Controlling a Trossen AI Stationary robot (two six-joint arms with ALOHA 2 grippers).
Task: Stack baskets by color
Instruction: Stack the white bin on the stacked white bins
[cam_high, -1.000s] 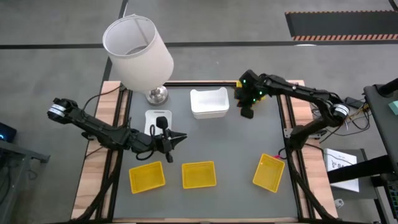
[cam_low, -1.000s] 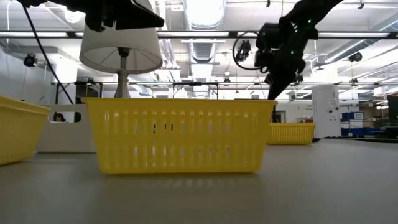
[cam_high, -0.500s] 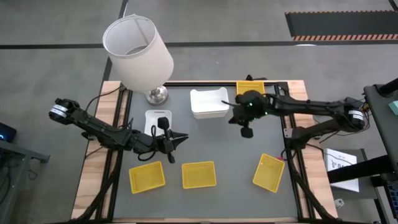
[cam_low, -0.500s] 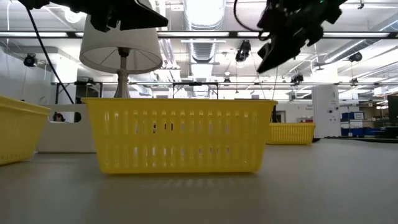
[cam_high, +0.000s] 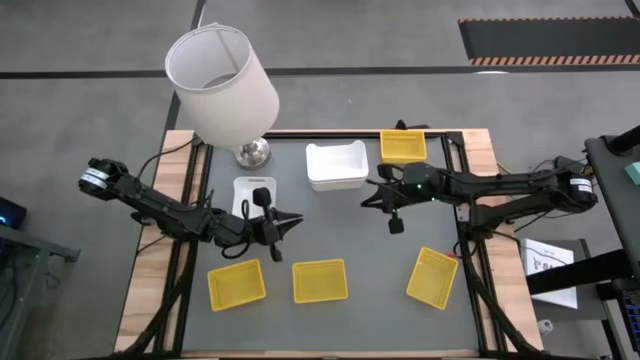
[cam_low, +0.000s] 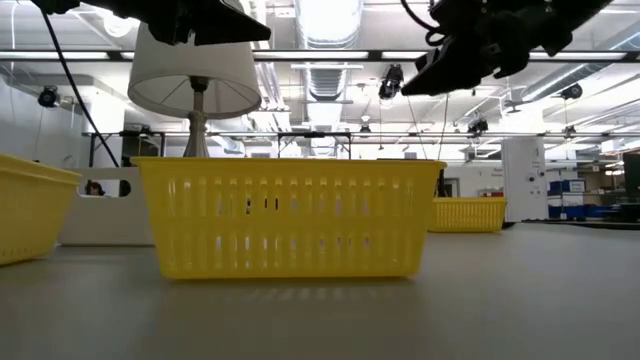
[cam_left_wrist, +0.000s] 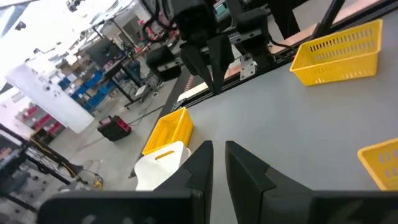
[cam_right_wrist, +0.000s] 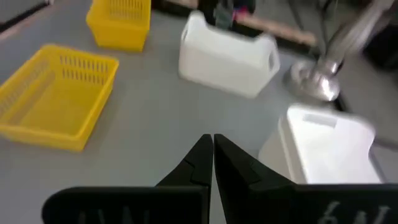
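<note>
Four yellow baskets lie apart on the table (cam_high: 370, 235): three along the near edge, at (cam_high: 237, 285), (cam_high: 320, 281) and (cam_high: 432, 277), one at the far edge (cam_high: 402, 146); two white baskets, (cam_high: 336, 165) and (cam_high: 253, 195), sit mid-table. Right gripper (cam_high: 396, 222) hovers centrally, fingers clenched, empty. Left gripper (cam_high: 288, 222) hovers just beside the smaller white basket, fingers nearly clenched, empty. Advice: part the fingers before descending on a rim; grasp one wall squarely

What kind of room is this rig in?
Probably a large industrial lab or workshop: exposed ceiling ducts and strip lights, shelving with blue bins behind the table, hazard-striped matting on concrete.
</note>
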